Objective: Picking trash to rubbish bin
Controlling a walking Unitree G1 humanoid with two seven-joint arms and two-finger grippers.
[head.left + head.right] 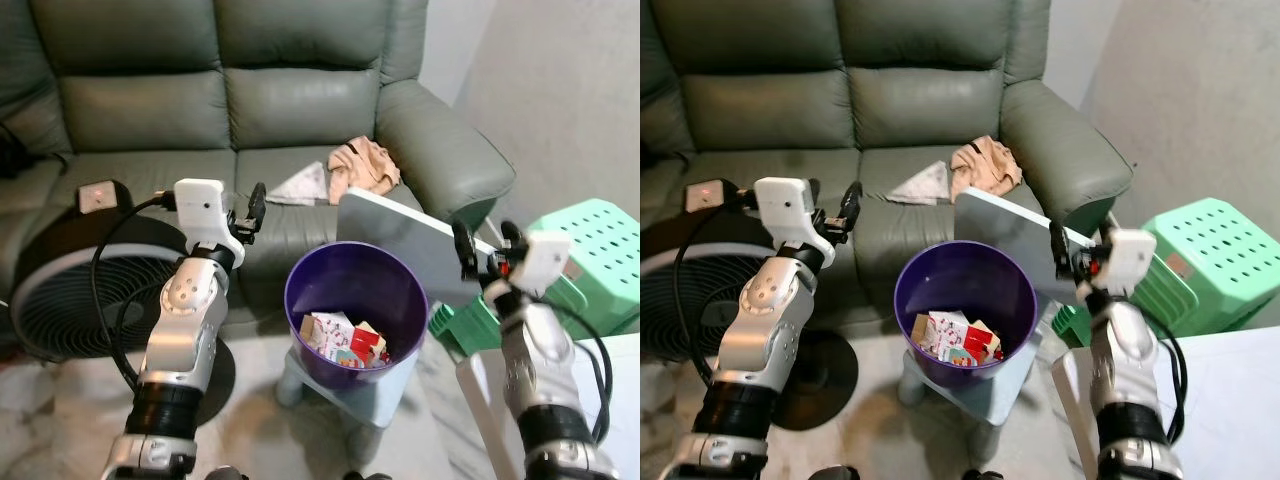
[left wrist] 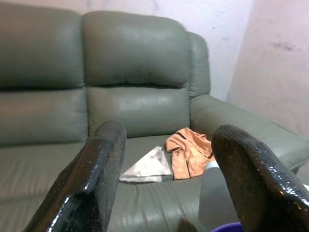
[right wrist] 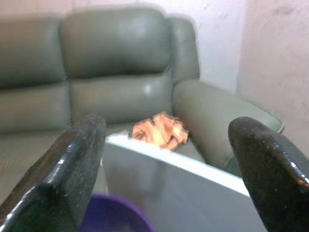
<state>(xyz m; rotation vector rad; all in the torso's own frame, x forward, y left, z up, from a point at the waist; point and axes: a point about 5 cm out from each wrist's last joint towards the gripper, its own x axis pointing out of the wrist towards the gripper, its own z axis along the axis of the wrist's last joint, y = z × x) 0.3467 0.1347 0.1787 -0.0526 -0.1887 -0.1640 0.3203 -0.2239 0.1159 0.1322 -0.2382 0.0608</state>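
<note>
A purple rubbish bin (image 1: 355, 300) stands on a small pale chair before the green sofa, with several red and white wrappers (image 1: 345, 340) inside. On the sofa seat lie a crumpled peach-coloured piece (image 1: 362, 166) and a flat white paper piece (image 1: 300, 185). My left gripper (image 1: 245, 212) is raised to the left of the bin, open and empty, pointing at the sofa. To the right of the bin my right gripper (image 1: 485, 246) is also open and empty. In the left wrist view the peach piece (image 2: 189, 151) and the white piece (image 2: 145, 166) show between the fingers.
A grey flat board (image 1: 415, 240) behind the bin is the backrest of the small chair it stands on. A black floor fan (image 1: 85, 285) with a cable stands at the left. A green plastic stool (image 1: 590, 255) is at the right, a white surface (image 1: 625, 400) beside it.
</note>
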